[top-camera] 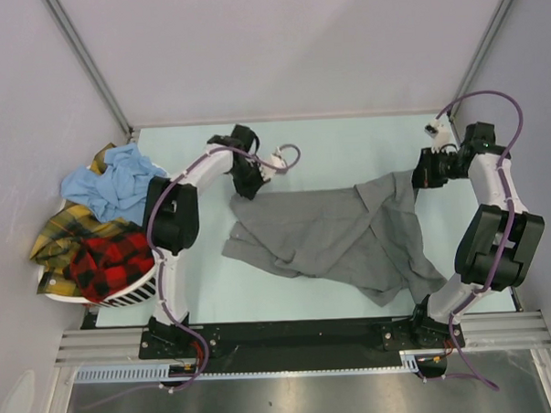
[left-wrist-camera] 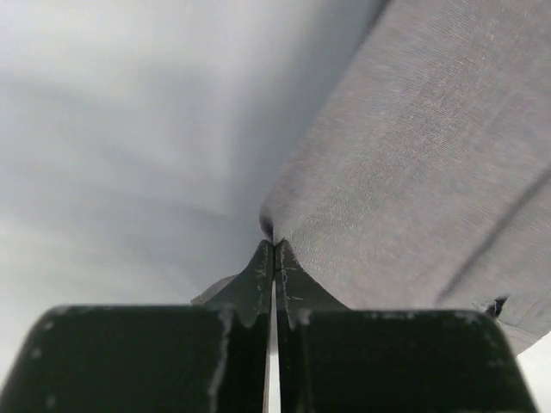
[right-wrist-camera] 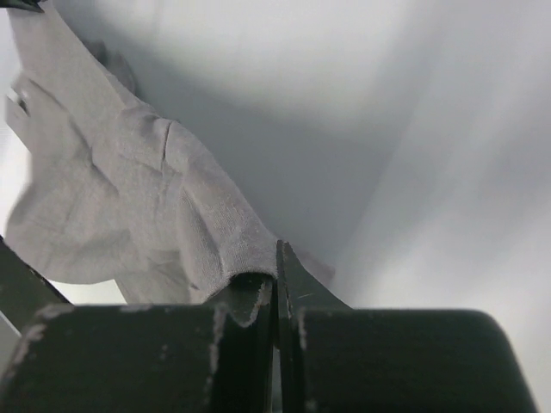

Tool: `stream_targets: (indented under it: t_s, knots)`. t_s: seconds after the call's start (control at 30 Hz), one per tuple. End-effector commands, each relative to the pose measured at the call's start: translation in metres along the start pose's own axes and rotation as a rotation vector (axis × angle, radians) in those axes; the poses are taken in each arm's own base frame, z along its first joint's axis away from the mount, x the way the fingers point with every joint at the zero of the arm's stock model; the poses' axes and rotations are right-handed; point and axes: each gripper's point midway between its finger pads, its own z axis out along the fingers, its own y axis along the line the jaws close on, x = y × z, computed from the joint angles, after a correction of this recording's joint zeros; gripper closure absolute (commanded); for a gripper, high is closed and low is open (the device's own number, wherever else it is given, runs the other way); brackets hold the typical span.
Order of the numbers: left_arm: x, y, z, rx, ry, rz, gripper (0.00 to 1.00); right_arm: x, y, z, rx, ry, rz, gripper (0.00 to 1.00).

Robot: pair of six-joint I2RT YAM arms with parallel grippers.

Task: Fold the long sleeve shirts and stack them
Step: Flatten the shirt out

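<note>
A plain mid-grey long sleeve shirt (top-camera: 323, 236) lies rumpled across the middle of the pale table. My left gripper (top-camera: 247, 182) sits at its far left corner, jaws shut with the cloth edge pinched at the tips. In the left wrist view the gripper (left-wrist-camera: 273, 248) is closed and the grey shirt (left-wrist-camera: 413, 172) stretches away to the right. My right gripper (top-camera: 422, 175) holds the far right edge. In the right wrist view that gripper (right-wrist-camera: 277, 254) is shut, and the grey shirt (right-wrist-camera: 129, 198) drapes over its left finger. Light blue (top-camera: 110, 182), yellow plaid (top-camera: 62, 229) and red-and-black plaid (top-camera: 109, 259) shirts are heaped at the left.
A white slotted basket (top-camera: 133, 295) under the heap stands at the table's left edge, beside the left arm's base. Pale walls with metal posts (top-camera: 86, 59) close in the back and sides. An aluminium rail (top-camera: 290, 334) runs along the near edge.
</note>
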Motion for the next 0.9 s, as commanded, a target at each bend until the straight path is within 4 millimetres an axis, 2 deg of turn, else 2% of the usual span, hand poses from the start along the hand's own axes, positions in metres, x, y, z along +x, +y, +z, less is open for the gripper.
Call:
stream_targets:
  t_s: [0.0, 0.1, 0.13, 0.2, 0.23, 0.27, 0.3, 0.33, 0.37, 0.43, 0.47, 0.5, 0.53, 0.57, 0.6, 0.67, 0.7, 0.77, 0.8, 0.87]
  knots:
    - [-0.065, 0.068, -0.150, -0.328, -0.338, -0.129, 1.00, -0.092, 0.001, -0.043, 0.073, -0.250, -0.075, 1.00]
    - [-0.088, 0.093, -0.227, -0.509, -0.496, -0.182, 1.00, -0.141, 0.001, -0.072, 0.118, -0.402, -0.073, 1.00]
    - [-0.092, 0.098, -0.244, -0.546, -0.531, -0.198, 1.00, -0.168, 0.005, -0.089, 0.140, -0.479, -0.123, 1.00]
    - [-0.108, 0.101, -0.288, -0.636, -0.635, -0.218, 1.00, -0.193, 0.015, -0.108, 0.149, -0.559, -0.120, 1.00]
    - [-0.111, 0.102, -0.305, -0.679, -0.664, -0.229, 1.00, -0.215, 0.021, -0.125, 0.171, -0.628, -0.160, 1.00]
    - [-0.120, 0.100, -0.333, -0.732, -0.735, -0.235, 1.00, -0.226, 0.026, -0.138, 0.191, -0.668, -0.189, 1.00]
    - [-0.124, 0.098, -0.349, -0.761, -0.771, -0.235, 1.00, -0.236, 0.033, -0.148, 0.187, -0.708, -0.165, 1.00]
    - [-0.129, 0.098, -0.370, -0.814, -0.817, -0.230, 1.00, -0.254, 0.043, -0.170, 0.212, -0.775, -0.208, 1.00]
    - [-0.131, 0.089, -0.397, -0.854, -0.871, -0.239, 1.00, -0.263, 0.051, -0.183, 0.225, -0.814, -0.225, 1.00]
    - [-0.133, 0.085, -0.432, -0.946, -0.938, -0.243, 1.00, -0.282, 0.065, -0.222, 0.270, -0.921, -0.247, 1.00]
    - [-0.134, 0.070, -0.462, -0.995, -0.991, -0.232, 1.00, -0.286, 0.075, -0.240, 0.282, -0.965, -0.256, 1.00]
    - [-0.132, 0.066, -0.474, -1.027, -1.015, -0.237, 1.00, -0.291, 0.077, -0.262, 0.308, -1.025, -0.251, 1.00]
    - [-0.133, 0.059, -0.495, -1.073, -1.060, -0.222, 1.00, -0.294, 0.083, -0.275, 0.322, -1.060, -0.254, 1.00]
    - [-0.132, 0.052, -0.508, -1.101, -1.081, -0.212, 1.00, -0.296, 0.091, -0.290, 0.340, -1.097, -0.269, 1.00]
    - [-0.130, 0.036, -0.530, -1.134, -1.120, -0.196, 1.00, -0.296, 0.100, -0.315, 0.384, -1.156, -0.290, 1.00]
    - [-0.126, 0.022, -0.554, -1.188, -1.158, -0.181, 1.00, -0.292, 0.113, -0.338, 0.424, -1.214, -0.304, 1.00]
    - [-0.122, 0.005, -0.572, -1.215, -1.191, -0.168, 1.00, -0.288, 0.133, -0.358, 0.450, -1.265, -0.337, 1.00]
    - [-0.119, -0.014, -0.586, -1.228, -1.224, -0.151, 1.00, -0.278, 0.140, -0.376, 0.503, -1.306, -0.350, 1.00]
    - [-0.115, -0.036, -0.604, -1.246, -1.262, -0.129, 1.00, -0.270, 0.166, -0.395, 0.533, -1.358, -0.396, 1.00]
    - [-0.112, -0.058, -0.613, -1.235, -1.300, -0.105, 1.00, -0.258, 0.184, -0.415, 0.598, -1.406, -0.435, 1.00]
